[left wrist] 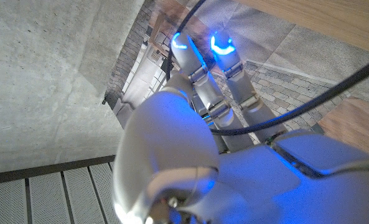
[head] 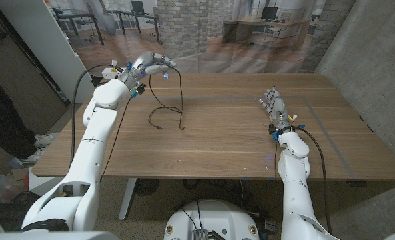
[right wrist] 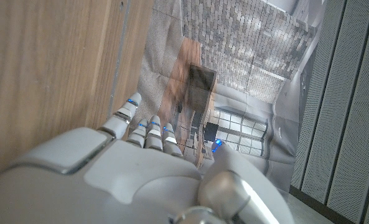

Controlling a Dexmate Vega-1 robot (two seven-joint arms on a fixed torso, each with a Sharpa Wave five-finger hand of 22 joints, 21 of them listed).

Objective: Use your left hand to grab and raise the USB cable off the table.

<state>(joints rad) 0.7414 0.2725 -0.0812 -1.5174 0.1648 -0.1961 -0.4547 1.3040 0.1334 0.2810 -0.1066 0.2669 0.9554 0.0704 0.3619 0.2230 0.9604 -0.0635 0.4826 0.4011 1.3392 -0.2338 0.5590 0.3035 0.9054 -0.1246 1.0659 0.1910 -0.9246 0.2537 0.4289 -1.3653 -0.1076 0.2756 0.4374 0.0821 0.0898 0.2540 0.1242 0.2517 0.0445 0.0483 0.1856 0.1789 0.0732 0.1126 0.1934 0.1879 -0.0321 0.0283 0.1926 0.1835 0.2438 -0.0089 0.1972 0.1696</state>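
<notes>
From the head view the left robot hand (head: 150,65) pinches the thin black USB cable (head: 177,93) above the brown wooden surface (head: 224,133), while its wrist view shows fingers (left wrist: 196,68) closed around it, and the right robot hand (head: 274,105) rests with fingers apart.

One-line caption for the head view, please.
Left hand holds the USB cable raised, its ends hanging down to the table; right hand waits apart.

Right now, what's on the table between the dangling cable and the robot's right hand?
Nothing. In the head view, only bare wooden table lies between the USB cable, hanging from the raised left hand, and the right hand.
</notes>
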